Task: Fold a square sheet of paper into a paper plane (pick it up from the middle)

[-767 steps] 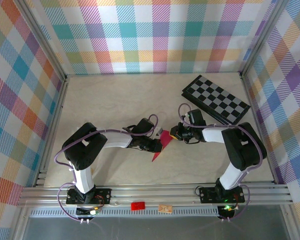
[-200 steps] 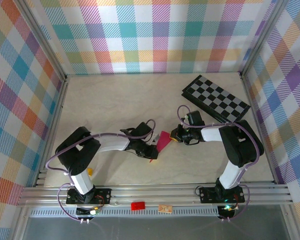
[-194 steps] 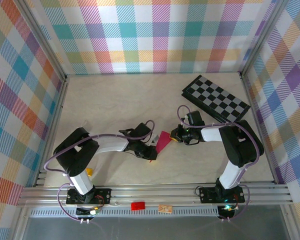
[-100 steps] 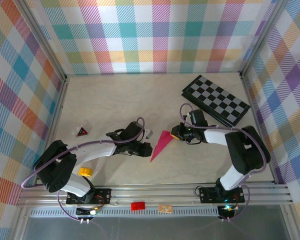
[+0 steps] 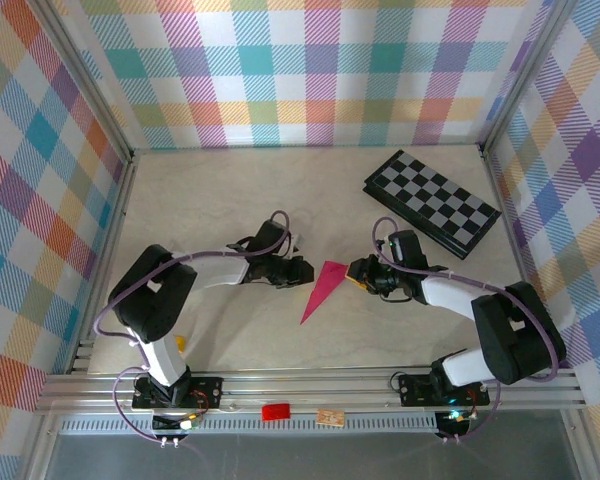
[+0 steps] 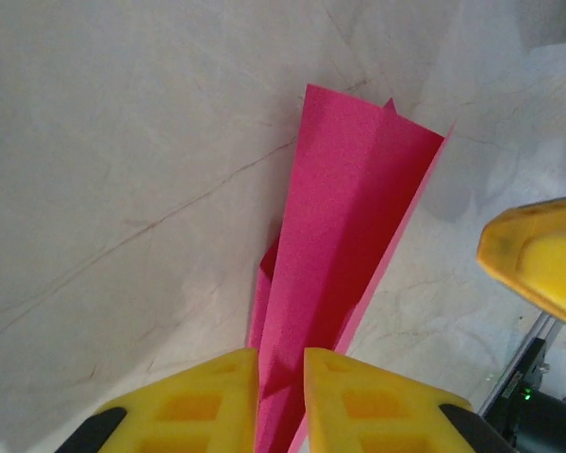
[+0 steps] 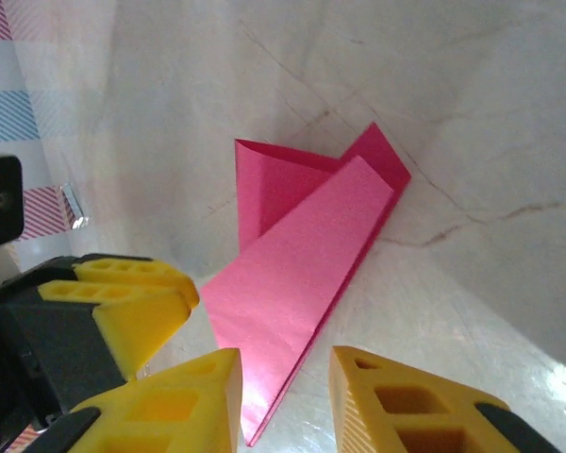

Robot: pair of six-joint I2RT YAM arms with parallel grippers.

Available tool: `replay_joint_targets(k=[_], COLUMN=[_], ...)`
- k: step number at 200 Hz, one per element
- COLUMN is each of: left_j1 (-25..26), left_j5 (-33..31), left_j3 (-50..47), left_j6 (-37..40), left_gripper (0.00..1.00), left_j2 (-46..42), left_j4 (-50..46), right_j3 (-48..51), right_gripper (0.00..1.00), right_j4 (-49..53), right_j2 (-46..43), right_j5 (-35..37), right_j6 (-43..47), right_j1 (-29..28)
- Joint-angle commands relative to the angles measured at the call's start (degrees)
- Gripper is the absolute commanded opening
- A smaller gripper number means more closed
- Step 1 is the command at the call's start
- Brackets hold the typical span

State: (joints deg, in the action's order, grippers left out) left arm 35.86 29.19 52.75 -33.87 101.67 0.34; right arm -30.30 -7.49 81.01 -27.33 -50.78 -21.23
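As it lies, one paper plane [image 5: 321, 291], one checkerboard [image 5: 432, 203]

Folded paper plane [image 7: 302, 274] before parted right claw [image 7: 285, 373]

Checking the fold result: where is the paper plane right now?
In the top view the paper plane lies flat on the table near centre, between the left gripper and the right gripper, its tip pointing toward the near edge.
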Motion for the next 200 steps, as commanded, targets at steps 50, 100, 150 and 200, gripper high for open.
replay_joint_targets(k=[50, 100, 150, 200], left_j1=[-0.35, -0.44, -0.44, -0.44], left_j5=[3.2, 0.0, 3.47, 7.14], left_j3=[5.85, 6.25, 6.28, 7.14], left_j6=[2.2, 2.5, 1.87, 3.36], left_gripper=[0.23, 0.23, 0.24, 0.26], left_j2=[4.81, 4.26, 6.81, 8.71], left_j4=[-3.66, -4.0, -1.75, -2.36], right_j3=[-1.57, -3.85, -4.8, -4.76], right_gripper=[0.24, 0.19, 0.18, 0.17], right_j4=[-0.25, 1.03, 1.16, 1.38], right_j2=[4.98, 8.06, 10.43, 11.85], right_j5=[-2.88, -3.02, -1.72, -0.68], right_j6=[-1.17, -0.4, -1.2, -1.55], right_j1=[-2.55, -3.63, -4.07, -4.17])
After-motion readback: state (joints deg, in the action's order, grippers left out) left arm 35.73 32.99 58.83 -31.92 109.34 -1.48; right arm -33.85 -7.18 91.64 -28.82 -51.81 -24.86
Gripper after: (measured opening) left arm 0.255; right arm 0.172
